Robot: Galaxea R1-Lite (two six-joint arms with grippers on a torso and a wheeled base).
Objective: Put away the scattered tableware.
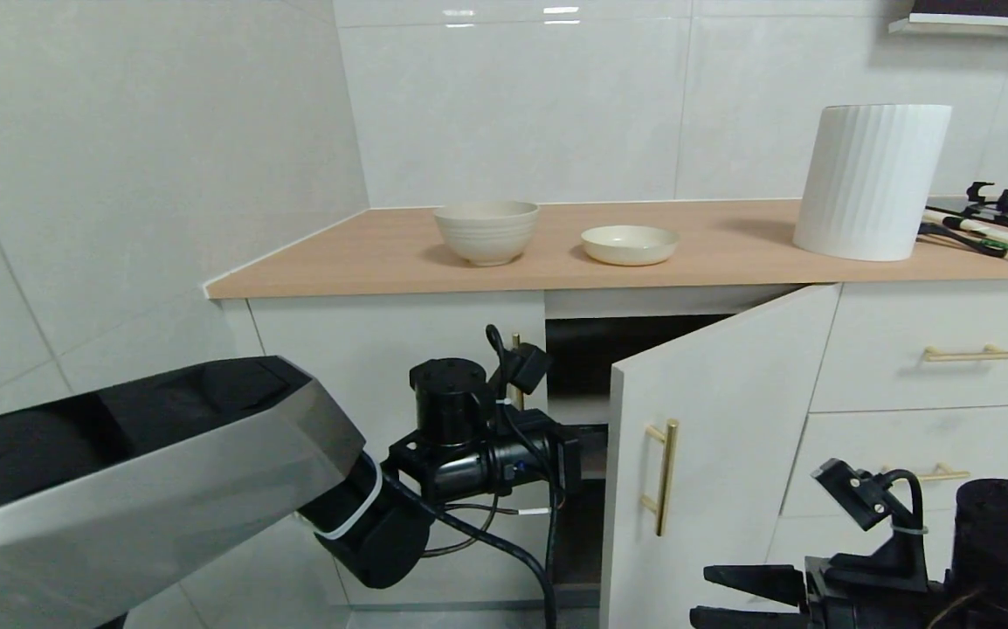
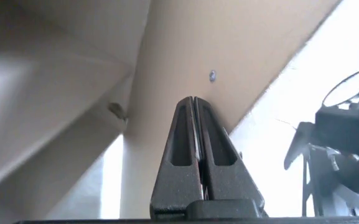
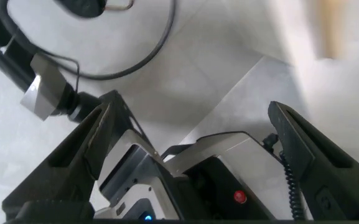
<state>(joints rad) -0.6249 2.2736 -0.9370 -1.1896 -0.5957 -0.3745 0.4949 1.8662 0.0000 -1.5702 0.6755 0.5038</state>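
While the left claw (image 2: 194, 101) sits clenched (inside the cupboard (image 1: 714, 393), I think), the right claw (image 3: 185, 118) gapes wide; bowl (image 1: 486, 231) and dish (image 1: 630, 245) up above both.

The left arm (image 1: 207, 472), left of the cabinet door (image 1: 714, 454), had a faceted silver-grey shell with a black top. Beyond it came a black joint ringed by a white band, and looped black cables (image 1: 504, 542). The left gripper (image 2: 194, 102) had black slotted fingers. At the door's foot, the right gripper (image 1: 700, 596) was black, and a white tie bound the cable of its bracketed camera (image 1: 849, 494).
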